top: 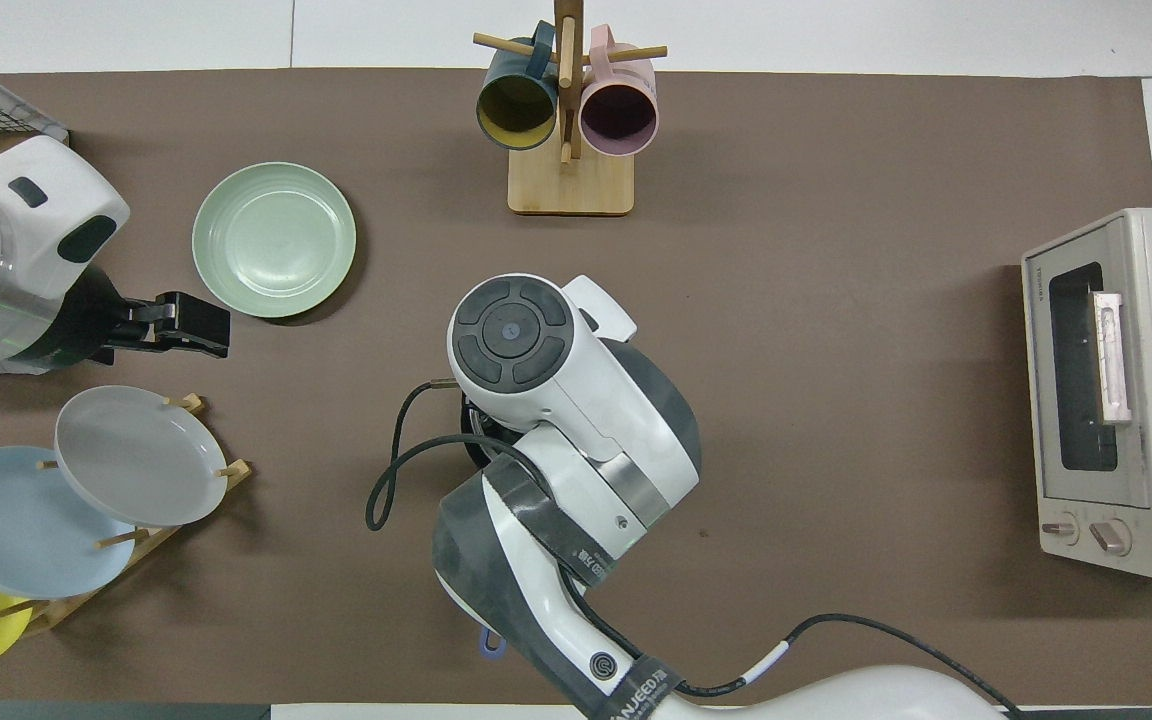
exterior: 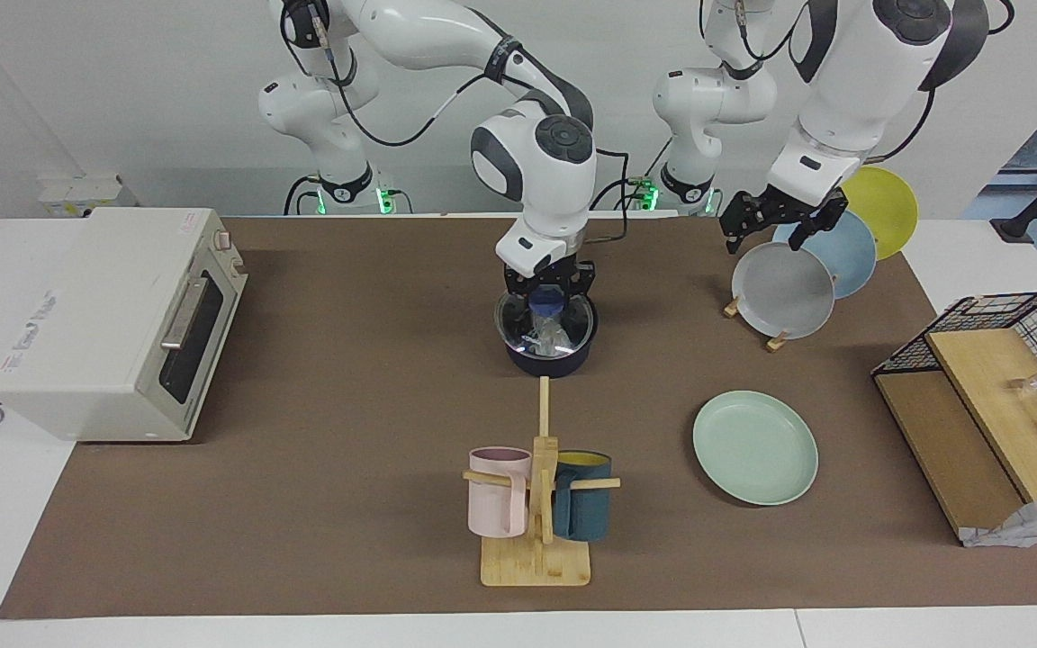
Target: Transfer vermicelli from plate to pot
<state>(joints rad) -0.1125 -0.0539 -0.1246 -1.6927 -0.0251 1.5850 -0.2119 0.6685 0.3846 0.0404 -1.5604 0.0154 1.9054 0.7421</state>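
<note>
The dark navy pot [exterior: 547, 358] stands mid-table, and the whitish vermicelli [exterior: 548, 339] inside shows through a round glass lid [exterior: 518, 326] over its mouth. My right gripper [exterior: 547, 294] is shut on the lid's blue knob, straight above the pot. Whether the lid rests on the rim I cannot tell. In the overhead view the right arm hides the pot. The mint-green plate [exterior: 755, 447] [top: 274, 240] lies bare toward the left arm's end. Over the plate rack, my left gripper [exterior: 775, 225] [top: 194, 326] hangs open, holding nothing.
A rack holds the grey plate [exterior: 782, 290], a light-blue plate [exterior: 829, 247] and a yellow plate [exterior: 879, 202] upright. A wooden mug tree [exterior: 536, 504] carries a pink and a teal mug. A toaster oven [exterior: 113, 315] and a wire basket [exterior: 996, 396] stand at the table's two ends.
</note>
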